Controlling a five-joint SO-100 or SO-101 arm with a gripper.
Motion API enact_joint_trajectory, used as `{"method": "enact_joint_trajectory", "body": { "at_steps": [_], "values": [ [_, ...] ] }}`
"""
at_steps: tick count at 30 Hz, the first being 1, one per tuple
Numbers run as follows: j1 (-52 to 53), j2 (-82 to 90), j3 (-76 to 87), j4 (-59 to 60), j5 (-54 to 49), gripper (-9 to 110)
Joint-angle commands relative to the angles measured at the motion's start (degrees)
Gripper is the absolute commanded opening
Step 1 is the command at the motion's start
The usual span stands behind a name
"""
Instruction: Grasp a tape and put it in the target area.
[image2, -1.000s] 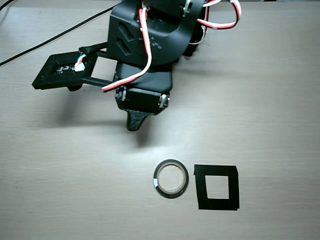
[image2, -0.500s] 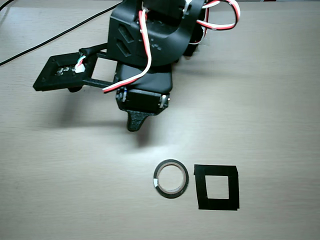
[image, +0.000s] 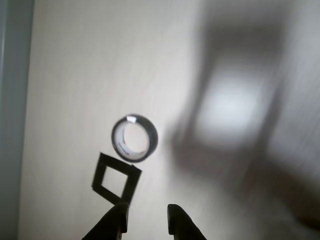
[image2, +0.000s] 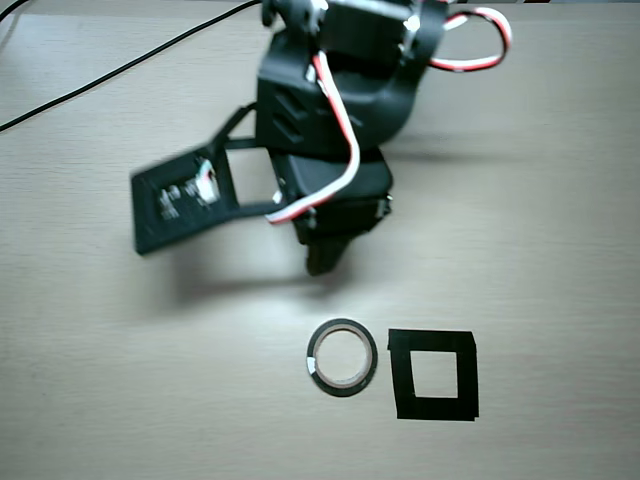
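In the wrist view the target area (image: 116, 178), a flat square outline of black strips, lies just ahead of the left finger, and the tape (image: 135, 138), a thin black ring with a pale inner rim, lies beyond it on the pale wood-grain bench (image: 75, 75). The fingers (image: 147, 216) are apart and hold nothing. I judge the task is not yet begun: grasping and placing are both left.
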Motion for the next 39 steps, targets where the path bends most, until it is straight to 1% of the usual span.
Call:
{"method": "enact_joint_trajectory", "body": {
  "at_steps": [1,9,17,27,39],
  "values": [
    [-3.1,-1.5,-0.4,-0.4,-0.9,9],
    [-9.6,-11.6,-1.0,-5.2,-0.5,9],
    [-9.8,-21.6,-1.1,-13.7,-3.3,8],
    [-10.5,-29.1,4.9,-23.8,-3.6,8],
    [-7.6,-35.9,5.8,-29.9,-5.4,8]
  ]
}}
